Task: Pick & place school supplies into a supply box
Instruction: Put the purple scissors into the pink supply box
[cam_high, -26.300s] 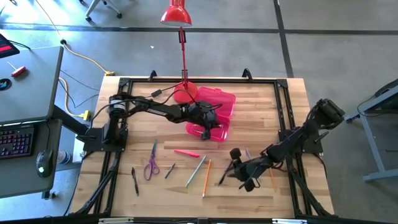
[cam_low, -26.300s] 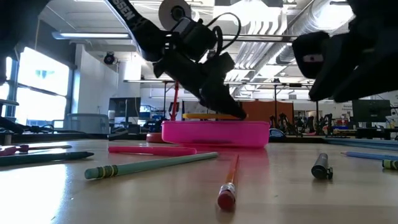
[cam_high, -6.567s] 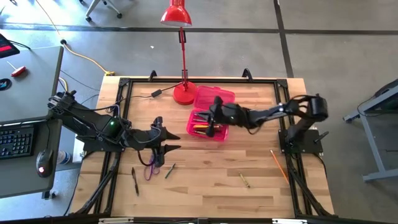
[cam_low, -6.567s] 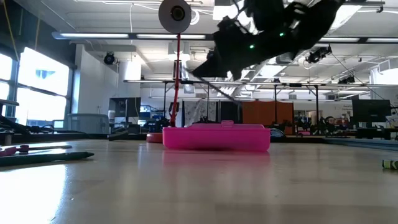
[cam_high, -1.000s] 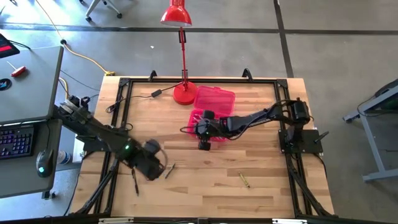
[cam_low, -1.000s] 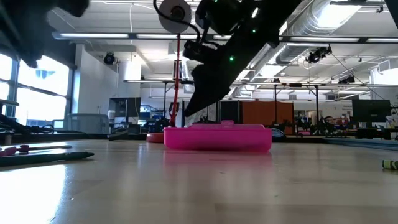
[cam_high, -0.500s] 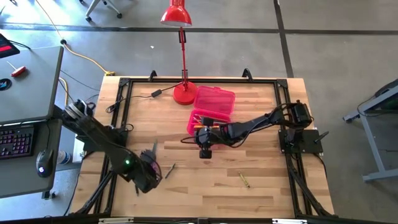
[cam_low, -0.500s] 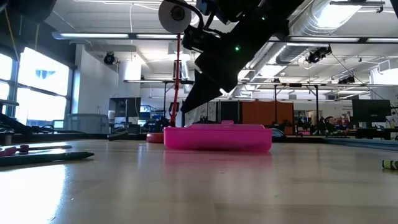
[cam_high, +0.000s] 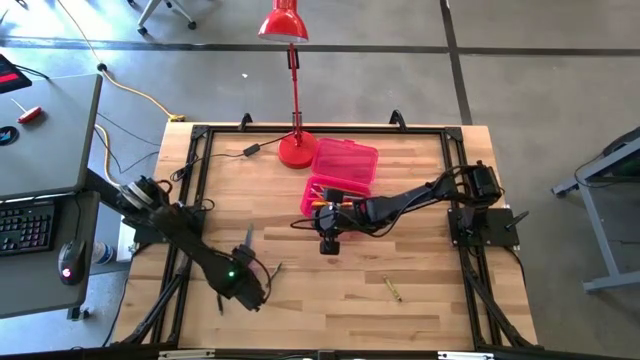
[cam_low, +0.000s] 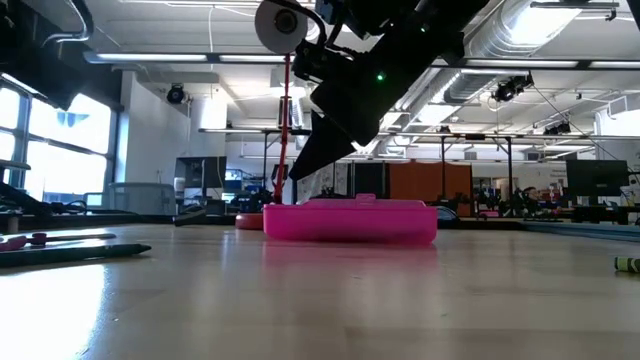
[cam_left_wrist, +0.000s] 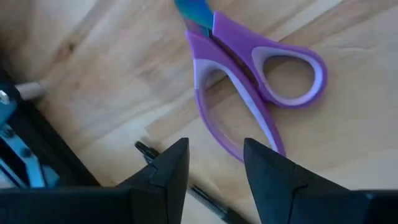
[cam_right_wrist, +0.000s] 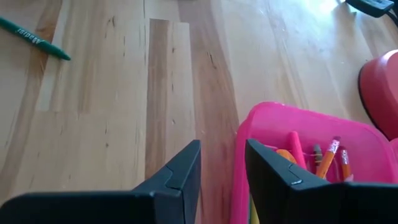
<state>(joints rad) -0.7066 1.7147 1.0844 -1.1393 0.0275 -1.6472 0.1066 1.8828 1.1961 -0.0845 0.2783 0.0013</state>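
Scissors pickup in hand: left gripper hovers right over the purple handles near the table's front-left, fingers apart, nothing held, one handle loop lying just ahead of the gap. Black pen lies beside it. Right gripper hangs at the front edge of the pink supply box, fingers apart and empty; pencils and markers already lie inside the box. Green marker lies apart on the wood, and a small olive piece sits front-right. Next move, as I judge: left arm drops so the fingers straddle a handle, closes, lifts, carries to the box. Flat scissors could slip or pivot in a thin grip. Several items left, so roughly over halfway.
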